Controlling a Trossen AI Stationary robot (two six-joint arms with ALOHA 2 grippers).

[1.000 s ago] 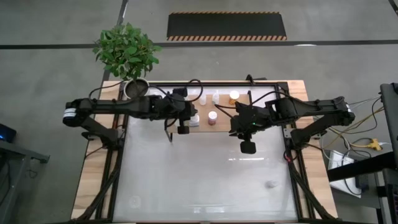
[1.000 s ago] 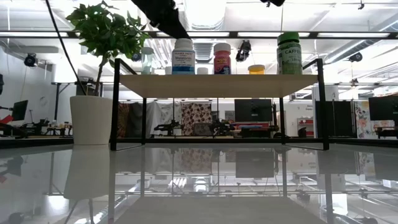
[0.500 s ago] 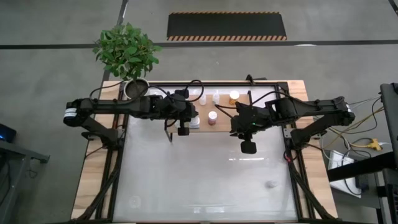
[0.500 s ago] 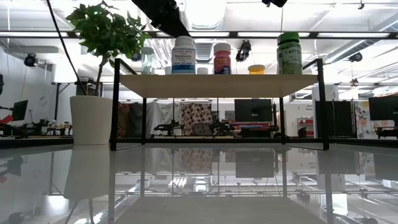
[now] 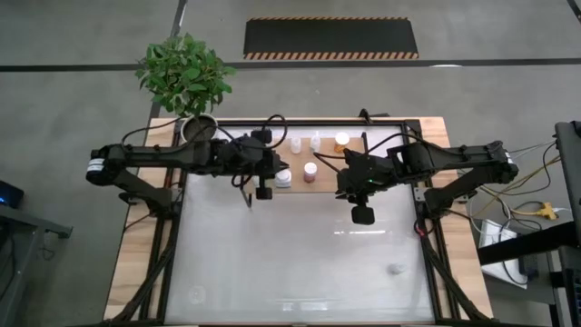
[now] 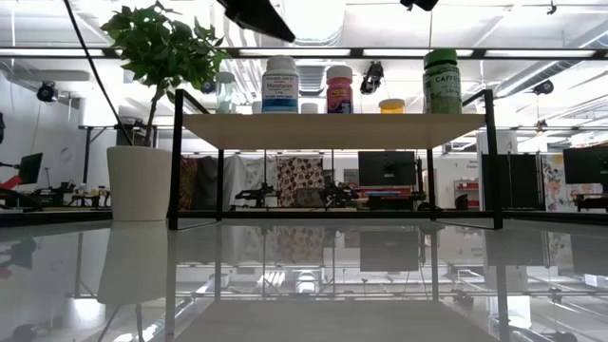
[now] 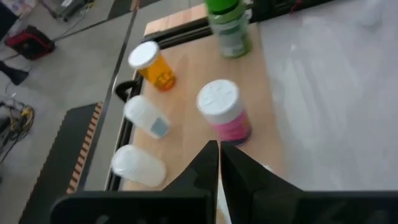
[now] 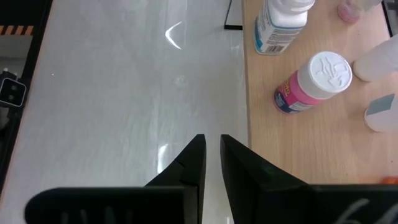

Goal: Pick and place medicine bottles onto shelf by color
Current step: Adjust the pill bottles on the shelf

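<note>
The shelf (image 5: 329, 160) stands at the table's far edge and carries several medicine bottles. In the low view a white bottle with a blue label (image 6: 280, 84), a pinkish one (image 6: 339, 90), an orange jar (image 6: 391, 105) and a green-capped bottle (image 6: 442, 81) stand upright on the board (image 6: 332, 130). My left gripper (image 5: 263, 188) hovers shut just left of the white bottle (image 5: 284, 177); its wrist view shows the pinkish bottle (image 7: 224, 111), the orange one (image 7: 154, 64) and the green-capped one (image 7: 229, 28) beyond the gripper (image 7: 219, 163). My right gripper (image 5: 361, 213) waits shut over the table, near the shelf.
A potted plant (image 5: 186, 77) in a white pot (image 6: 140, 180) stands left of the shelf, at the far left corner. The glossy white table top (image 5: 300, 263) spreads toward the near edge. The right wrist view shows the table top (image 8: 124, 93) beside the shelf's board (image 8: 323, 137).
My left arm has drawn back a little toward the table's left and risen away from the white blue-labelled bottle, which stays upright on the shelf. The right arm has kept still.
</note>
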